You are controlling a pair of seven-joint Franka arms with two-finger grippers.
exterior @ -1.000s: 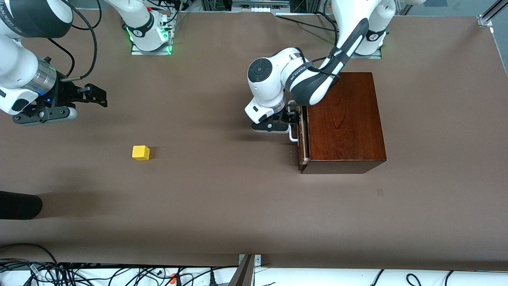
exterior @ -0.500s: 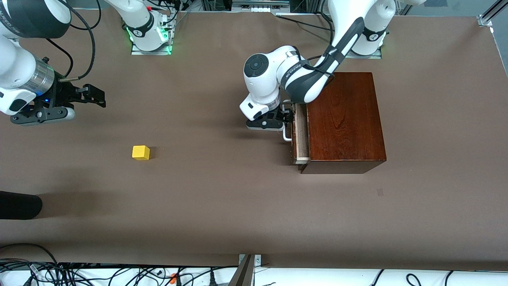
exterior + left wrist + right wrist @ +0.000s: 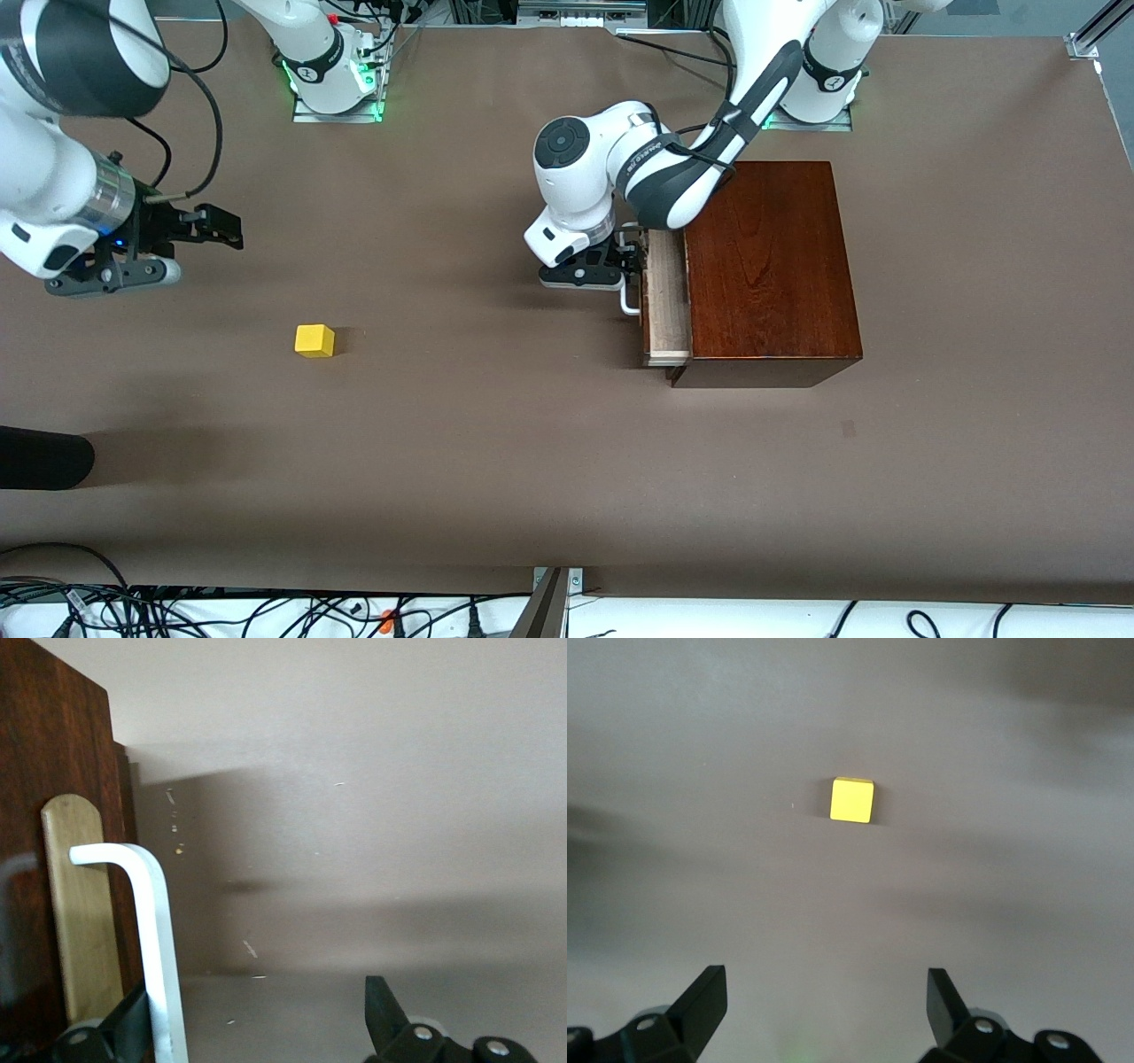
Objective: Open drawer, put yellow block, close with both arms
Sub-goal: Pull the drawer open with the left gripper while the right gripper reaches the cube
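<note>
The dark reddish-brown box stands toward the left arm's end of the table. Its drawer is pulled partly out, showing pale wood. My left gripper is at the white handle. In the left wrist view the gripper is open, with one finger hooked between the handle and the drawer front. The yellow block lies on the table toward the right arm's end. My right gripper hovers open and empty over the table, apart from the block, as the right wrist view shows.
A black object juts in at the table's edge at the right arm's end, nearer the front camera than the block. Cables lie along the table's edge nearest the front camera. Bare brown table lies between block and box.
The drawer has slid farther out of the box toward the right arm's end, with the left gripper moving along at the handle. The right gripper has shifted slightly.
</note>
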